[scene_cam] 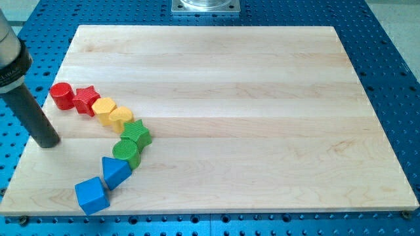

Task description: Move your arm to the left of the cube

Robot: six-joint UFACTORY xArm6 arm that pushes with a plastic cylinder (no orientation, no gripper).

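Observation:
A blue cube lies near the board's bottom left corner. A blue wedge-shaped block touches it up and to the right. My tip rests on the board near its left edge, up and to the left of the cube, well apart from it. The rod rises to the view's top left.
Blocks run in a curved chain from the cube: a green cylinder, a green star, a yellow heart-like block, a yellow block, a red star, a red cylinder. The wooden board lies on a blue perforated table.

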